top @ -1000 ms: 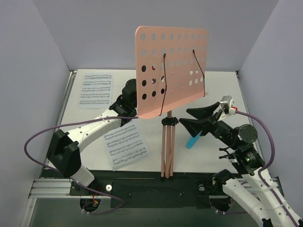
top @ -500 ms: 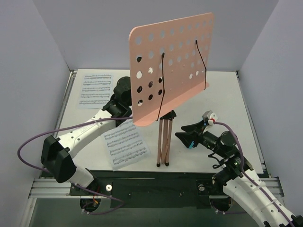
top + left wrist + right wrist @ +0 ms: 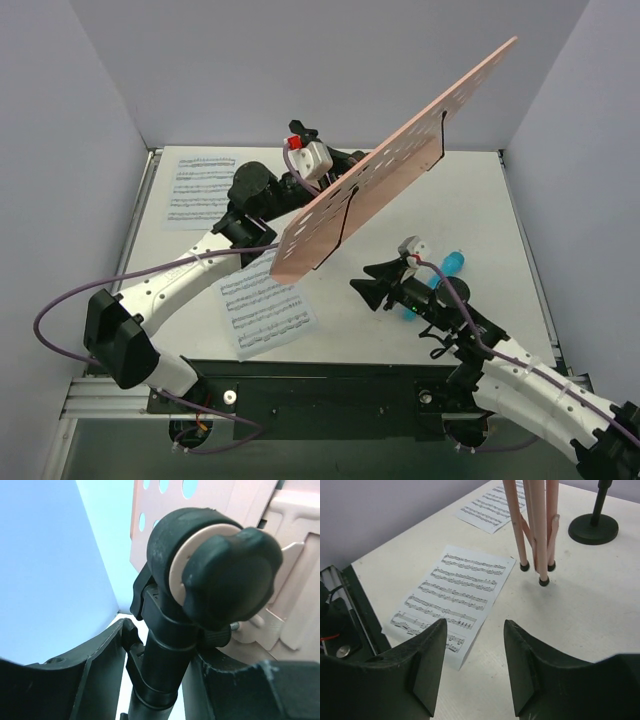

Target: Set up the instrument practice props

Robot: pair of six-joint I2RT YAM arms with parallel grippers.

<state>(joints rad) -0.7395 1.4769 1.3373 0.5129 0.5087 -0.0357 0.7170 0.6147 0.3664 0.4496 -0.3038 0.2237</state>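
Observation:
The pink perforated desk [image 3: 400, 150] is tilted steeply and shows almost edge-on, its two black wire page-holders [image 3: 345, 215] on the near face. Behind it my left gripper [image 3: 165, 665] is shut on the stand's black post, just below the round knob [image 3: 225, 570]. The pink tripod legs [image 3: 535, 530] hang folded together with their feet above the table; the desk hides them in the top view. One sheet-music page [image 3: 265, 305] lies near the front, another [image 3: 205, 190] at the back left. My right gripper [image 3: 368, 284] hovers open and empty over the table, right of the near page [image 3: 455, 590].
A blue object [image 3: 452, 263] lies on the table to the right of my right gripper. A black round base with an upright rod [image 3: 593, 528] stands beyond the tripod feet. Grey walls close in the table on three sides.
The desk has swung from facing the camera to nearly edge-on, rising to the upper right. My left wrist has come up behind it. My right gripper has drawn back from the tripod and lowered.

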